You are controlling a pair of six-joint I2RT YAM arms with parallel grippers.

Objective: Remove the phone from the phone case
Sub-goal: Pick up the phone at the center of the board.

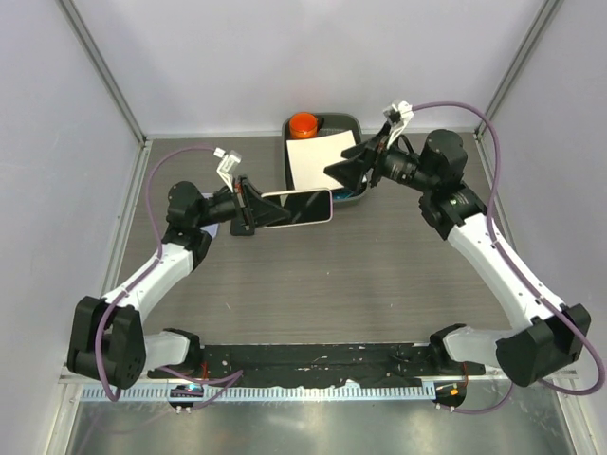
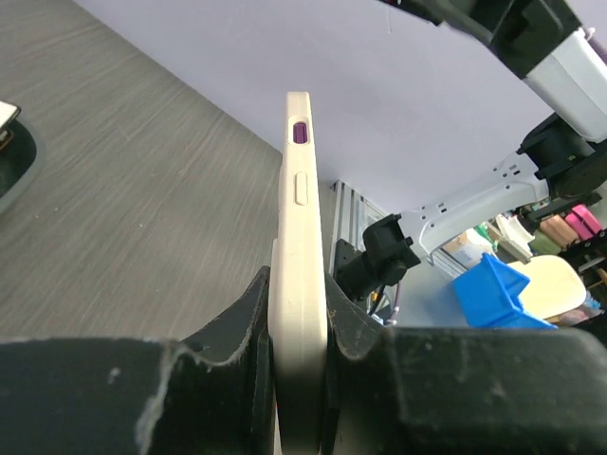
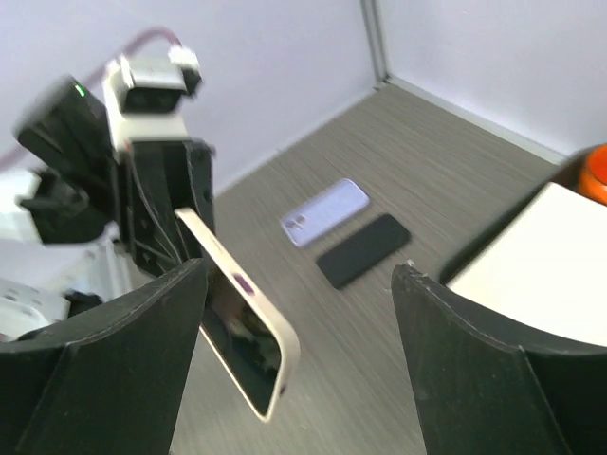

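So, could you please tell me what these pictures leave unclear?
Left wrist: the phone case is edge-on; the left claw hides its near end.
Top: the left arm mostly covers the lavender item and dark slab.
Right wrist: the frame edge cuts the orange object.

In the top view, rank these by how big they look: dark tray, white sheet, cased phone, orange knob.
1. dark tray
2. white sheet
3. cased phone, raised nearer the camera, so its true size against the sheet is unsure
4. orange knob
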